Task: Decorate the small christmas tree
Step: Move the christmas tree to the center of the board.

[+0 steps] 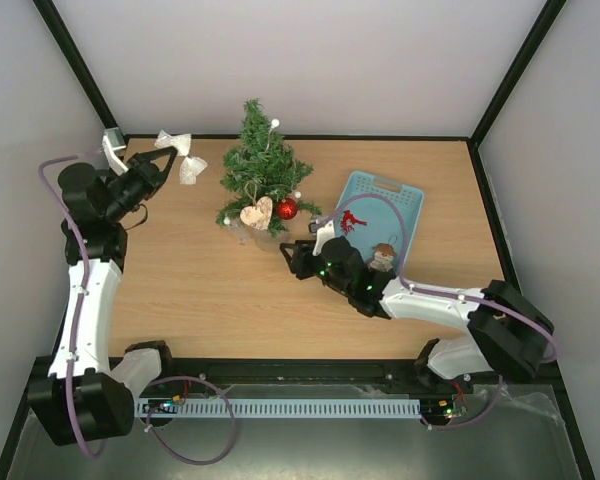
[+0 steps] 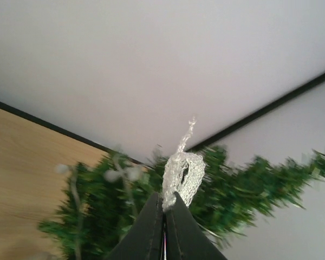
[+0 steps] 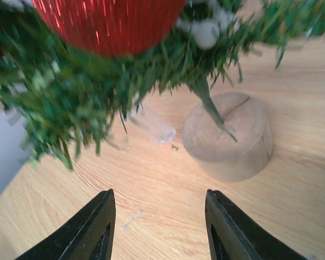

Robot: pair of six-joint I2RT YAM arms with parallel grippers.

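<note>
**Small christmas tree, dark green and bristly, ready for a white bow**

The small christmas tree stands upright on the pale wooden worktop, between the two grippers. Left of the tree, the left gripper is pinched fully closed on a white mesh ribbon bow, a loose open-weave loop that looks soft and floppy. The bow's other loop sits just beside it, nearer the tree. In front of the tree and to its right, the right gripper points low at the tree's foot, its fingers apart with nothing between them.

On the tree's lower front branches hang a glossy red ribbed bauble and a flat pale wooden heart. The trunk is a thin green stem set in a round wooden slice base. Right of the tree lies a light blue perforated plastic basket.

The step in hand seems to be hanging the held bow. It would sit best on a bare branch on the tree's upper left side, away from the bauble and heart. It should be pushed in deep enough for the stiff needles to snag the mesh before the grip loosens. The tree looks light and its base small, so a sideways shove could tip it. A slow approach from above the branch seems safer.
</note>
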